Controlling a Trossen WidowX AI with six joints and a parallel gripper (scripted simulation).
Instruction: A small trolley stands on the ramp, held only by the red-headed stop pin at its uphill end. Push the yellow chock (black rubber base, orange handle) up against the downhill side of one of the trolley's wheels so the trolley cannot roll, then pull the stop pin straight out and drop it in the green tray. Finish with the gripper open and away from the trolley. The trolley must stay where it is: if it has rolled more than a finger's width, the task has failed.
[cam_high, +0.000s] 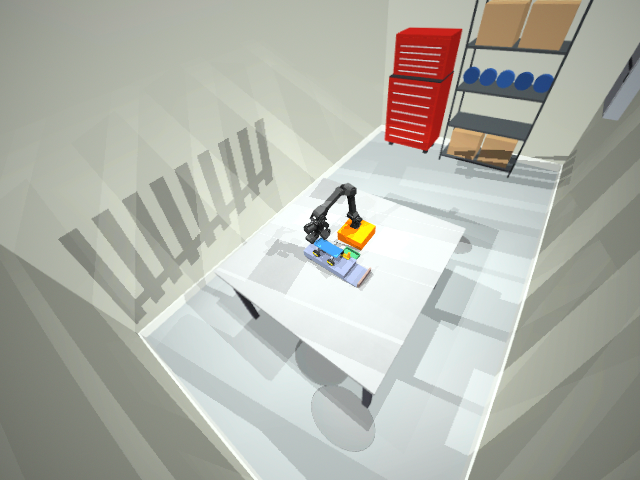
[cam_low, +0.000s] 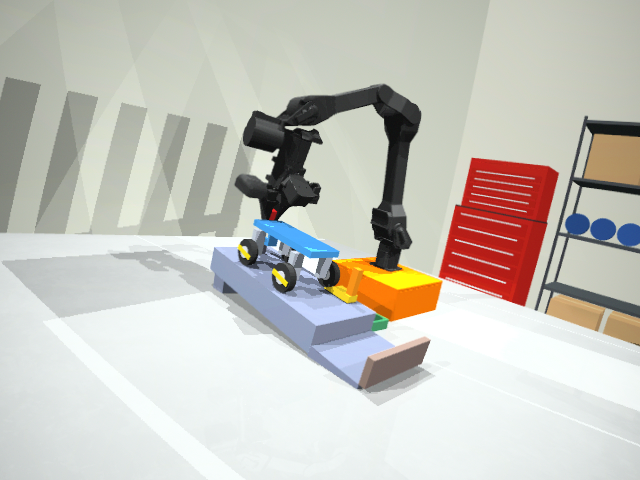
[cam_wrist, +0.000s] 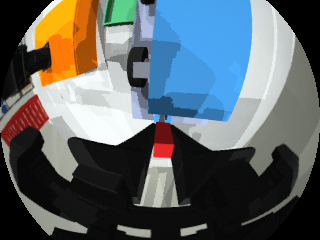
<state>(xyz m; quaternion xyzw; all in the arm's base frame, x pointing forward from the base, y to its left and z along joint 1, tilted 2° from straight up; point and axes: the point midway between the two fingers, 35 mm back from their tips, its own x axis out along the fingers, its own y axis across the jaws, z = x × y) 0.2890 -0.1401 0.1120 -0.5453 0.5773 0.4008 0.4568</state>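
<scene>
The gripper is shut on the red head of the stop pin, at the uphill end of the trolley. A short grey length of shaft shows below the head in the wrist view; the pin's lower end is hidden. The blue-topped trolley stands upright on the grey-blue ramp. The yellow chock with orange handle sits at the downhill side of the trolley's far-side lower wheel. The green tray lies beside the ramp.
The arm stands on an orange block beside the ramp. A brown end board stands at the ramp's foot. A red cabinet and shelving stand beyond the table.
</scene>
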